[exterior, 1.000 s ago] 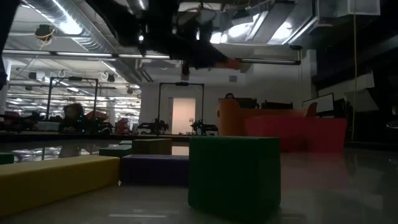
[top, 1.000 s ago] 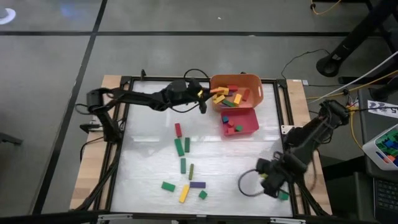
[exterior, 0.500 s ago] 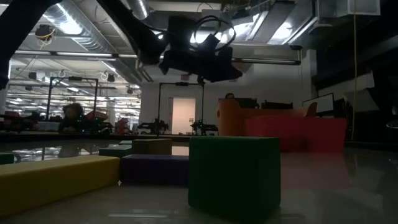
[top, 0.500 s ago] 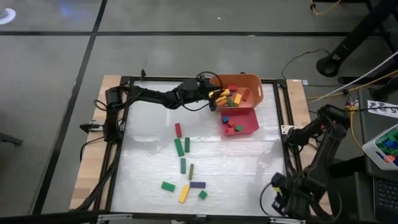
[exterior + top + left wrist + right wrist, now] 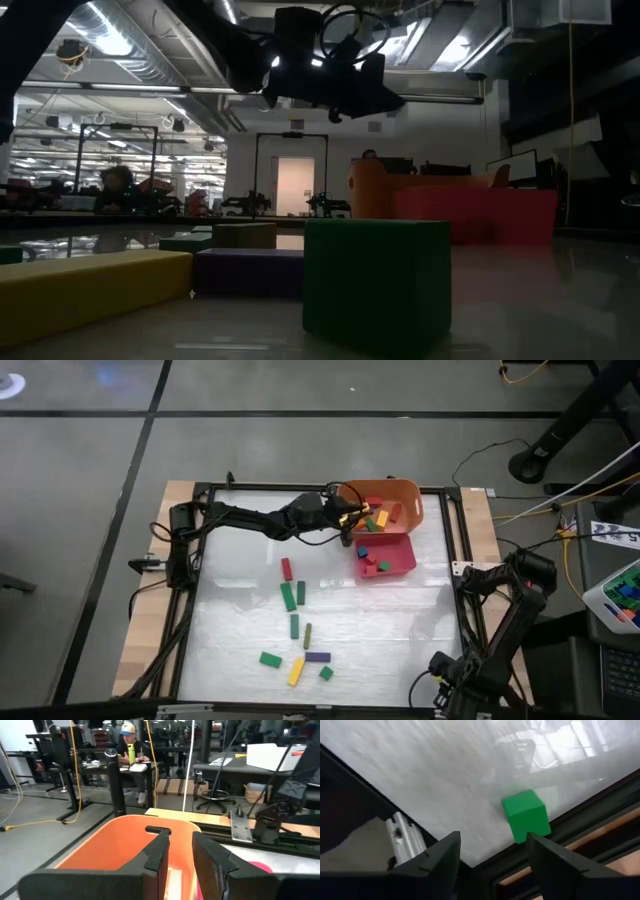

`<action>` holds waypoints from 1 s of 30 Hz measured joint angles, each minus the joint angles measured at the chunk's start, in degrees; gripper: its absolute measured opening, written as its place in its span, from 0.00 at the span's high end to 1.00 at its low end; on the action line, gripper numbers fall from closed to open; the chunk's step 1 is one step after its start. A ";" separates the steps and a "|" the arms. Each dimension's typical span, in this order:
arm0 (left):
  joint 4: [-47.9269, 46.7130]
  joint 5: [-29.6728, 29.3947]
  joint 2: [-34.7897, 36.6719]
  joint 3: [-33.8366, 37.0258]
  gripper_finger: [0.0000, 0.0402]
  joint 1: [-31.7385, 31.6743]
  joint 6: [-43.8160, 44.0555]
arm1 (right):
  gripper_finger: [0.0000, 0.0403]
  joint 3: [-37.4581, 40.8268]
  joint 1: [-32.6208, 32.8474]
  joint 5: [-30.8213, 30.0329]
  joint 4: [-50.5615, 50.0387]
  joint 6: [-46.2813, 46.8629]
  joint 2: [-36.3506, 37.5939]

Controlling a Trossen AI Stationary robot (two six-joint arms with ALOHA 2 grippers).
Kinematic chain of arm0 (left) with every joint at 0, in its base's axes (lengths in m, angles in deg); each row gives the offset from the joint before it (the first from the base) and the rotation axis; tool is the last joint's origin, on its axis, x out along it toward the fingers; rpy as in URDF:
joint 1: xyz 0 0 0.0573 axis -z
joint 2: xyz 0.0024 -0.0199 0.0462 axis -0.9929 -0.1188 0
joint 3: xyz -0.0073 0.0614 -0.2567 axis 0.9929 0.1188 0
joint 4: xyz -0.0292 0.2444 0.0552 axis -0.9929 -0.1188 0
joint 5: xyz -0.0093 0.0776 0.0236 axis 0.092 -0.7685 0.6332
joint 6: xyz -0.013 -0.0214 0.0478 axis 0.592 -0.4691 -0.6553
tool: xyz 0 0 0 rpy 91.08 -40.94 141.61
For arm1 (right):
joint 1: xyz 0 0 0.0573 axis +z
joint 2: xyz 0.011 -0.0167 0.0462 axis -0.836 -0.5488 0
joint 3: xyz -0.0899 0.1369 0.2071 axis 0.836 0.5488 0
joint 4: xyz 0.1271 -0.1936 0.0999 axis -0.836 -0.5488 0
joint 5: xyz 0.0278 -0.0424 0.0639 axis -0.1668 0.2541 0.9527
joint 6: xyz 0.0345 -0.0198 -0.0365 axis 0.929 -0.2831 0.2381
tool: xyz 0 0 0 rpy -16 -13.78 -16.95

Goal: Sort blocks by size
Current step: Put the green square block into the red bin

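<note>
My left gripper hangs over the left rim of the orange bin, which holds several blocks. Its fingers stand a narrow gap apart, with a pale yellow strip between them. It also shows high up in the low view. My right gripper is open and empty at the table's near right corner. A green cube lies on the table just ahead of it. Several bars and a cube lie loose mid-table: red, green, yellow, purple. My left gripper holds nothing between its two fingers. The fingers reach level from the table's left side over the bin's rim. The block seen between them lies in the bin.
A pink-red square tray with a few small cubes sits just in front of the bin. A black frame rail bounds the mat. In the low view a green cube, a purple bar and a yellow bar stand close to the camera.
My left gripper has gone toward the table's right edge, from just left of the orange bin to over its left rim. My right arm has drawn back toward the near right corner, away from the mat. The loose blocks have not moved.
</note>
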 joint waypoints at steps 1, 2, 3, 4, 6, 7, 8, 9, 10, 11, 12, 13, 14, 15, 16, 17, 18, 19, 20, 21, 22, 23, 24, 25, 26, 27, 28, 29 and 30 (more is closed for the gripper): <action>-0.12 0.00 0.00 0.00 0.81 0.34 0.00 | 0.44 0.00 0.00 0.06 -0.17 -0.54 -0.35; -0.40 0.00 0.00 0.00 0.81 0.57 0.00 | 0.44 0.00 0.00 0.04 -0.46 -1.15 -0.57; -0.70 0.00 0.00 0.00 0.81 0.80 0.00 | 0.44 0.00 0.00 -0.06 -0.77 -1.66 -0.72; -1.22 0.00 0.02 0.00 0.81 1.00 0.00 | 0.44 0.00 0.02 -0.42 -1.18 -1.71 -0.73; -2.72 0.00 0.02 0.00 0.81 1.37 0.00 | 0.44 0.00 0.12 -0.43 -2.73 -1.67 -0.73; -3.43 0.00 0.02 0.00 0.81 1.55 0.00 | 0.44 0.00 0.15 -0.41 -3.40 -1.74 -0.73; -4.01 0.00 0.02 0.00 0.81 1.60 -0.01 | 0.44 0.00 0.20 -0.25 -3.96 -2.28 -0.73; -4.54 0.02 0.02 0.00 0.81 1.60 0.00 | 0.44 0.00 0.38 -0.21 -4.42 -3.18 -0.73; -4.85 0.02 0.02 0.00 0.81 1.60 0.00 | 0.44 0.00 0.66 -0.39 -4.87 -3.79 -0.73; -5.41 0.02 0.02 0.00 0.81 1.60 0.00 | 0.44 0.00 0.68 -0.83 -5.17 -4.22 -0.73; -5.91 -0.01 0.02 0.00 0.81 1.73 0.00 | 0.44 0.00 0.70 -1.53 -5.29 -4.39 -0.73; -6.13 0.00 0.02 0.00 0.81 1.73 0.00 | 0.44 0.00 0.72 -2.06 -5.36 -4.49 -0.73; -6.34 0.00 0.02 0.00 0.81 1.71 0.00 | 0.44 0.00 0.76 -2.88 -5.36 -4.68 -0.73; -6.30 -0.02 0.02 0.00 0.81 1.71 0.00 | 0.44 0.00 1.03 -3.40 -5.32 -5.03 -0.73; -6.23 0.00 0.04 0.00 0.81 1.71 0.00 | 0.44 0.00 0.99 -3.84 -5.24 -5.82 -0.73; -6.21 0.00 0.04 0.00 0.81 1.73 0.00 | 0.44 0.00 0.92 -4.17 -5.11 -6.41 -0.73; -6.22 0.00 0.04 0.00 0.81 1.73 0.00 | 0.44 0.00 0.92 -4.72 -5.08 -7.12 -0.73; -6.25 0.00 0.04 0.00 0.81 1.73 0.00 | 0.44 0.00 0.92 -5.27 -5.12 -7.45 -0.73; -6.25 0.00 0.04 0.00 0.81 1.73 0.00 | 0.44 0.00 0.92 -5.96 -5.16 -7.60 -0.73; -6.24 0.00 0.04 0.00 0.81 1.73 0.00 | 0.44 0.00 0.92 -6.40 -5.28 -7.69 -0.73; -6.21 0.00 0.04 0.00 0.81 1.73 0.00 | 0.44 0.00 0.92 -6.52 -5.42 -7.73 -0.73; -6.23 0.00 0.04 0.00 0.81 1.75 0.00 | 0.44 0.00 0.92 -6.48 -5.51 -7.94 -0.73; -6.23 0.00 0.04 0.00 0.81 1.75 0.00 | 0.44 0.00 0.92 -6.47 -5.47 -8.58 -0.73; -6.23 0.00 0.04 0.00 0.81 1.75 0.00 | 0.44 0.00 0.94 -6.42 -5.47 -9.10 -0.73; -6.23 -0.02 0.04 0.00 0.81 1.75 0.00 | 0.44 0.00 0.94 -6.42 -5.51 -9.28 -0.73; -6.22 0.00 0.04 0.00 0.81 1.73 0.00 | 0.44 0.00 0.94 -6.47 -5.60 -9.30 -0.73; -6.21 0.00 0.04 0.00 0.81 1.73 0.00 | 0.44 0.02 0.94 -6.50 -5.62 -9.49 -0.73; -6.21 -0.01 0.04 0.00 0.81 1.74 0.00 | 0.44 0.23 0.92 -6.49 -5.35 -10.02 -0.71; -6.23 -0.01 0.04 0.00 0.81 1.75 0.00 | 0.44 0.62 0.92 -6.42 -4.98 -10.46 -0.71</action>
